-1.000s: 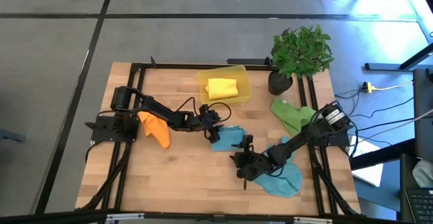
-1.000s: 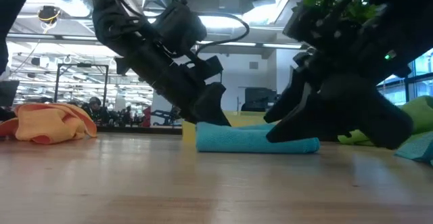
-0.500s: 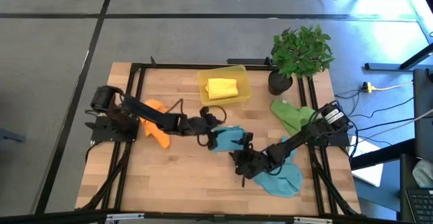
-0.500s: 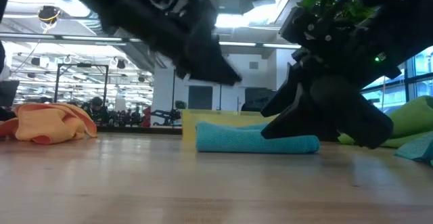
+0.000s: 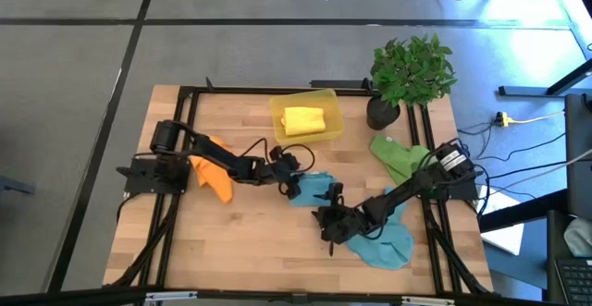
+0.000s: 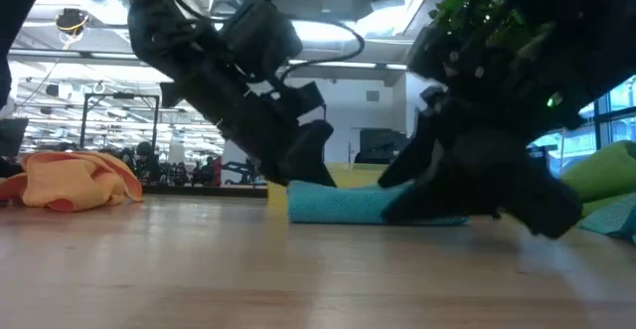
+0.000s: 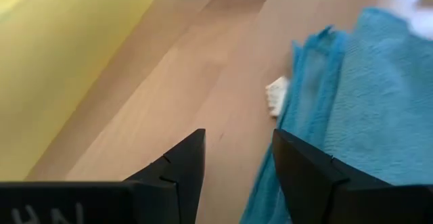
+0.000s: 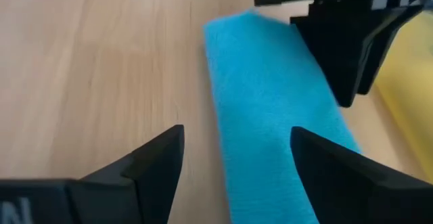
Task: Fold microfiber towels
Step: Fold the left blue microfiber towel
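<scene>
Left gripper (image 5: 292,184): jaws parted, holding nothing; low over the table (image 5: 240,241) at the folded teal towel's (image 5: 313,189) bin-side edge.
Right gripper (image 5: 326,221): jaws spread wide, holding nothing; at the opposite side of the same towel, which lies ahead of its fingers (image 8: 152,166).
Folded teal towel: flat on the wood between both grippers, just beside the yellow bin (image 5: 306,118).
Second teal towel (image 5: 384,242): spread under the right arm.
Orange towel (image 5: 213,175): crumpled beneath the left arm.

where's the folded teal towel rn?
High view: the folded teal towel lies mid-table, just in front of the yellow bin, between the left gripper and the right gripper.
</scene>
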You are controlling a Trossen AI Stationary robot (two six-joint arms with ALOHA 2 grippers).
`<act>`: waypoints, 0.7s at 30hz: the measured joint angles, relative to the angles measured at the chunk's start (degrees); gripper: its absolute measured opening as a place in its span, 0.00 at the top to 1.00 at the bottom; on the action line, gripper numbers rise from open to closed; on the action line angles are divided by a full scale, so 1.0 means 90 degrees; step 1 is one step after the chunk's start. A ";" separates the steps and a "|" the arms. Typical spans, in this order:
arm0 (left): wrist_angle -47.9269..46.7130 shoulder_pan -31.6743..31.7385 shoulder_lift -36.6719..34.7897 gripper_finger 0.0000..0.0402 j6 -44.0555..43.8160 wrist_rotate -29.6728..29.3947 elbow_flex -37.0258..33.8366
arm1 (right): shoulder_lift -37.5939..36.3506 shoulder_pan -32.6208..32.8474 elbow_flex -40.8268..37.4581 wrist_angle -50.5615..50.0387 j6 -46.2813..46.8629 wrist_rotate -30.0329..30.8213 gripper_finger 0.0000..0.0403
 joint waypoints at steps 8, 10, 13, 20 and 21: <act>0.0109 0.0226 0.0373 0.60 -0.0302 -0.0121 0.0019 | 0.0388 -0.0146 0.0024 0.0544 0.0059 -0.0247 0.33; 0.0107 0.0281 0.0380 0.60 -0.0307 -0.0080 0.0019 | 0.0397 -0.0145 0.0024 0.0547 0.0061 -0.0191 0.33; 0.0121 0.0336 0.0373 0.60 -0.0259 -0.0050 0.0019 | 0.0400 -0.0137 0.0037 0.0525 0.0058 -0.0136 0.33; 0.0299 0.0509 0.0361 0.60 0.0089 0.0310 0.0007 | 0.0395 0.0133 0.0459 -0.0023 0.0355 0.0140 0.33; 0.0311 0.0543 0.0361 0.60 0.0089 0.0346 0.0007 | 0.0363 0.0180 0.0566 -0.0124 0.0389 0.0161 0.33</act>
